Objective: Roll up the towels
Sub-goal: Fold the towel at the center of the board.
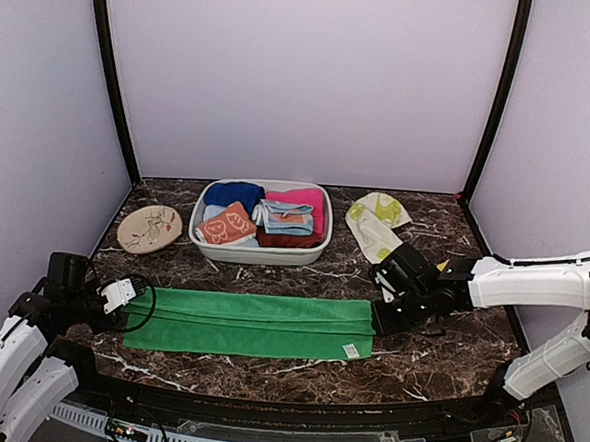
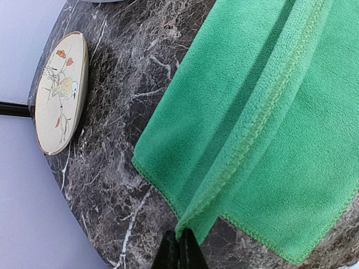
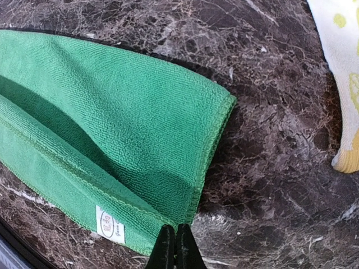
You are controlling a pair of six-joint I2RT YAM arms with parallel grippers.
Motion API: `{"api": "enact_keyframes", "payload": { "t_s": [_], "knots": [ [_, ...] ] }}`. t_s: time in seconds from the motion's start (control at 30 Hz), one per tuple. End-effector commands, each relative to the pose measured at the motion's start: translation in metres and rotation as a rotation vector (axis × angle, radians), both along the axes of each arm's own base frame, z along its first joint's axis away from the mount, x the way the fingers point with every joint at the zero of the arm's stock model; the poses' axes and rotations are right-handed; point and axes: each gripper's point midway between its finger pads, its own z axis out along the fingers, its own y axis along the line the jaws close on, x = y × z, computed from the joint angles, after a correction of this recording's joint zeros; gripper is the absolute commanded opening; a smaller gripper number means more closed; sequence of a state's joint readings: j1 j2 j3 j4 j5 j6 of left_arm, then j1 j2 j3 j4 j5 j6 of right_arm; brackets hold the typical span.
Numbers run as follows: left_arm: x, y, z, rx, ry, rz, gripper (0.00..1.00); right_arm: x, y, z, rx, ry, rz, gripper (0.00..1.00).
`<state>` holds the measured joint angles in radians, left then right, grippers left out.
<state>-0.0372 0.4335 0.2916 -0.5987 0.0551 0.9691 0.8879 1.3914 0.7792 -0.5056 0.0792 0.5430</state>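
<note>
The green towel (image 1: 249, 323) lies flat on the marble table as a long folded strip across the front. My left gripper (image 1: 130, 293) is shut on the towel's left end; in the left wrist view the fingertips (image 2: 178, 246) pinch a fold of the green towel (image 2: 263, 112). My right gripper (image 1: 377, 321) is shut on its right end; in the right wrist view the fingertips (image 3: 174, 241) pinch the green towel (image 3: 112, 134) at its hem, next to a white label. The cream towel with yellow-green shapes (image 1: 375, 224) lies crumpled at the back right and shows in the right wrist view (image 3: 342, 84).
A white tub (image 1: 260, 251) at the back middle holds blue, pink, orange and light blue folded cloths. A round painted disc (image 1: 149, 228) lies to its left, also in the left wrist view (image 2: 59, 92). Black posts and pale walls close the sides.
</note>
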Motion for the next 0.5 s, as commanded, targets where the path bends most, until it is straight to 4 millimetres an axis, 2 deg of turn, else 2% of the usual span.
{"api": "enact_keyframes", "payload": {
  "t_s": [0.0, 0.2, 0.47],
  "knots": [
    [-0.013, 0.001, -0.011, 0.008, 0.051, -0.001, 0.0, -0.005, -0.005, 0.0, 0.015, -0.016, -0.033, 0.0],
    [-0.018, 0.002, -0.015, 0.012, 0.054, -0.006, 0.0, -0.016, -0.013, -0.009, 0.016, -0.003, -0.052, 0.0],
    [-0.023, 0.003, -0.016, 0.0, 0.044, 0.017, 0.0, -0.029, -0.001, -0.013, 0.04, -0.002, -0.033, 0.0]
  ]
}}
